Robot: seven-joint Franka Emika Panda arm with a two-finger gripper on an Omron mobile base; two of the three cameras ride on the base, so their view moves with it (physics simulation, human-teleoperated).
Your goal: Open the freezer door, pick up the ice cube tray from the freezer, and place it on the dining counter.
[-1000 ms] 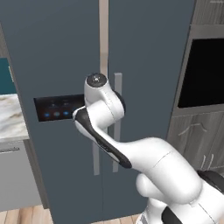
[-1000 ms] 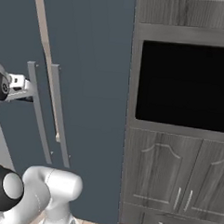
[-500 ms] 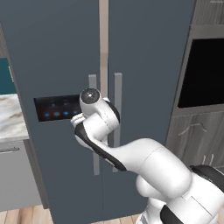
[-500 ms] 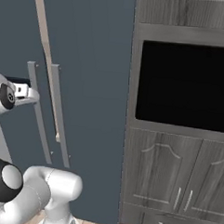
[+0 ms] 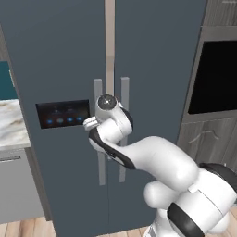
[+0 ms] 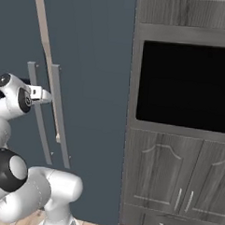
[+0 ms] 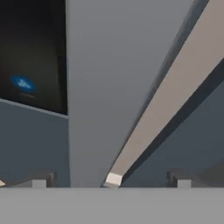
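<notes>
Freezer door point(image 5: 60, 83) closed | gripper point(image 7: 109, 183) open around its handle point(image 7: 96, 87) | oven cabinet point(image 6: 179, 113) right

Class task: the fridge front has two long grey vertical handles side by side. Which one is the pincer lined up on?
The left handle, on the freezer door beside the black display panel. In the hand view it runs between the pincer fingertips; the plain door's handle stands apart.

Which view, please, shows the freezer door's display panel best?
The left base view: the whole panel shows, blue lights in a row, beside the handle. The hand view catches just one edge and one light, close up. The right base view gives no clear sight.
</notes>
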